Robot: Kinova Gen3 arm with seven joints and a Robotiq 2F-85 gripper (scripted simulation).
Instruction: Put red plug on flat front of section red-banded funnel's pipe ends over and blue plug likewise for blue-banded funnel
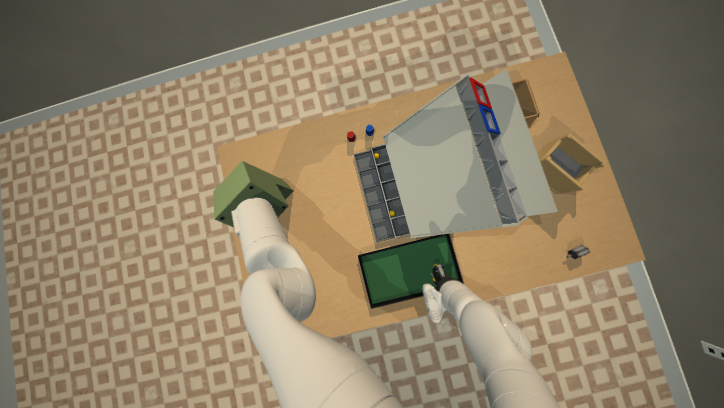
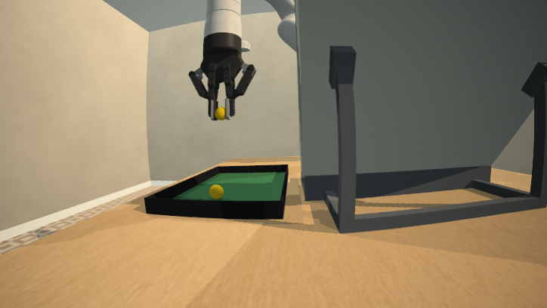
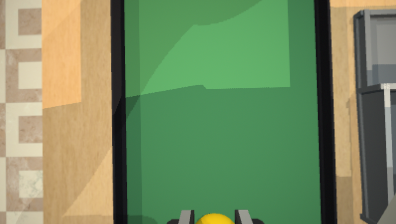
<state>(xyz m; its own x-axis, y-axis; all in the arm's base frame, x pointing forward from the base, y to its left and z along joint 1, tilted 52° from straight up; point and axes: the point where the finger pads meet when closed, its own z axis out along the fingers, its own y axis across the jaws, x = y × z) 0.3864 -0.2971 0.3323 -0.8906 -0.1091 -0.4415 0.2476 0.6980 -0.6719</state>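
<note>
Pincer [image 1: 435,273] [image 2: 220,115] [image 3: 215,220], one, black, with pale pads: pointing straight down, mostly closed, its pads pressed on either side of a yellow marble [image 2: 220,113] [image 3: 215,220], held well above the marble tray. Marble tray [image 1: 385,299] [image 2: 214,209] [image 3: 325,110], one, black-rimmed with a green floor: lying flat on the table [image 1: 314,162] [image 2: 248,267] [image 3: 95,150], beneath the pincer. Loose marble [image 2: 216,191], one, yellow: lying in the tray near the rim closest to the exterior view. Red plug [image 1: 351,136], one: standing on the table near the corner of the sectioned box. Blue plug [image 1: 369,130], one: likewise on the table, just beside the red one and apart from it. Sectioned box [image 1: 375,196] [image 3: 363,140], one, grey, in two rows of compartments: its front row holding neither plug. Marbles in the box's back row, two, yellow: the first [image 1: 376,155] in the compartment at the plugs' end, the second [image 1: 392,213] toward the tray's end. Cover [image 1: 440,167], one, large, pale grey, sloping: set between the box and the row of funnels. Red-banded funnel [image 1: 474,87], one: at the row's far end from the tray. Blue-banded funnel [image 1: 495,126], one: directly next to the red-banded one.
</note>
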